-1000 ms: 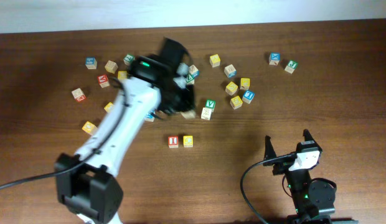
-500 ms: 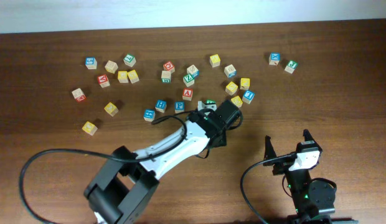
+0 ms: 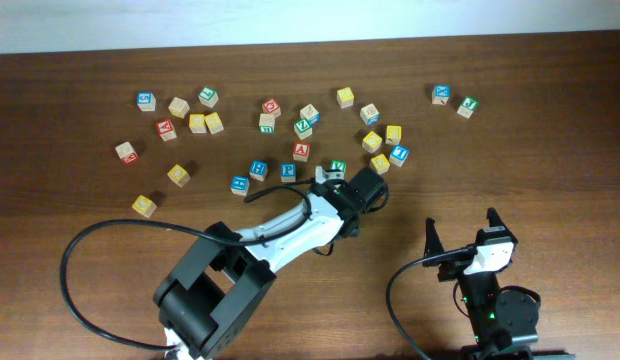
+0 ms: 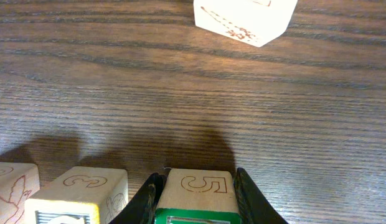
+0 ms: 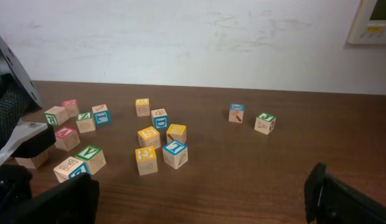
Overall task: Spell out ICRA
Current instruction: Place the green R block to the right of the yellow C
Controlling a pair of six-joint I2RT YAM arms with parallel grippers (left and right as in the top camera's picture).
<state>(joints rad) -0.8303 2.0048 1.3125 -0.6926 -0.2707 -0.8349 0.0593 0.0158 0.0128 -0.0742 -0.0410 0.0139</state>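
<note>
The jaws of the left gripper (image 4: 198, 186) are clamping a green-framed cube (image 4: 196, 198), with its dark fingers (image 4: 252, 202) pressing on 2 opposite flanks. A 5 is showing on the side facing the wrist camera, and the letter face is lying out of sight. The cube is sitting level with 2 neighbours on its left. The first is a cube with a 3 on its side (image 4: 78, 190), just beside it across a thin gap. The second is a cube with a bird sketch (image 4: 11, 186), cut off by the picture's edge. Their letters are not showing either. I cannot tell whether the held cube is touching the wooden table (image 4: 118, 93). A pale cube (image 4: 246, 18) is lying farther along the wood, apart from the row.

From overhead, the left arm (image 3: 290, 225) is stretching across this row and hiding it. The red-framed A cube (image 3: 302, 151) is lying among the scattered cubes beyond the arm, apart from it.

The right gripper (image 3: 461, 228) is holding its jaws wide apart around nothing, near the table's front edge and well apart from every cube.
</note>
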